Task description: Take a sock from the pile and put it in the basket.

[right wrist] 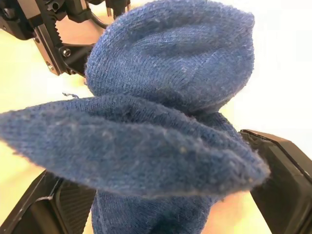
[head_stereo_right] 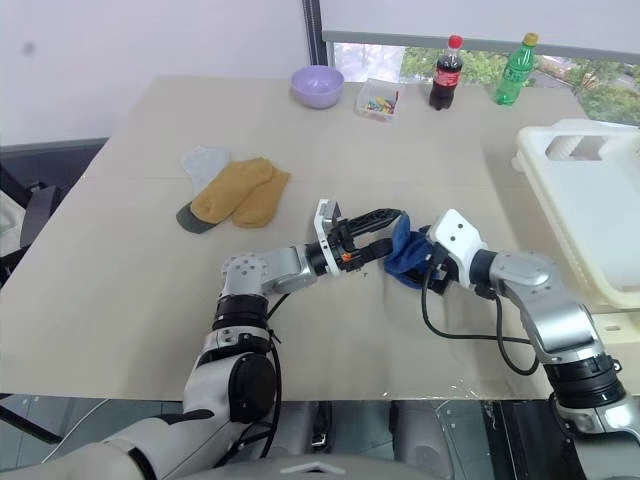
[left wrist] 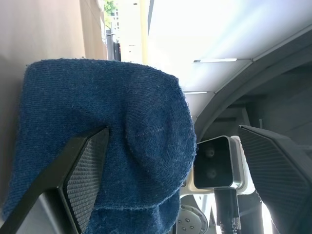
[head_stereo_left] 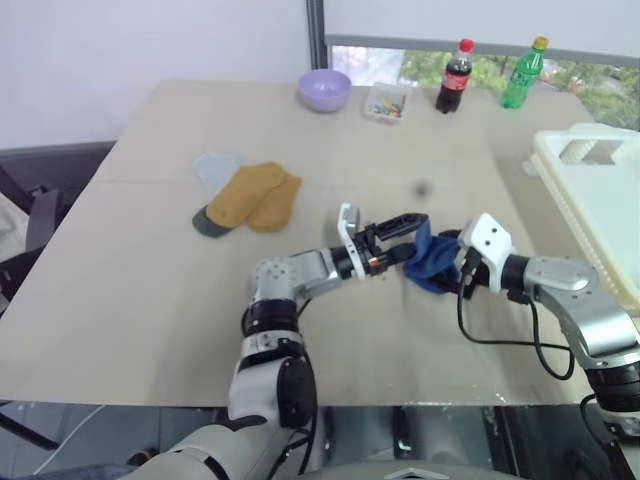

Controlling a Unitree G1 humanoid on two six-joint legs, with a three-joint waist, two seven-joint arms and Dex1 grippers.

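A royal blue sock (head_stereo_left: 428, 258) is bunched up between my two grippers, just above the table's near middle. My left gripper (head_stereo_left: 408, 237) points right with its jaws open, and the sock (left wrist: 122, 131) is up against its fingertips (left wrist: 85, 178). My right gripper (head_stereo_left: 448, 265) faces it from the right, jaws wide open around the sock's other end (right wrist: 170, 97). The rest of the pile (head_stereo_left: 245, 195), mustard-yellow, pale grey-blue and dark grey socks, lies on the table to the far left. The cream-white basket (head_stereo_left: 600, 200) stands at the table's right edge.
Along the far edge of the table (head_stereo_left: 150, 300) stand a lilac bowl (head_stereo_left: 324, 90), a small clear box of coloured bits (head_stereo_left: 385, 104), a cola bottle (head_stereo_left: 455, 77) and a green bottle (head_stereo_left: 523, 73). A cable loops under my right wrist.
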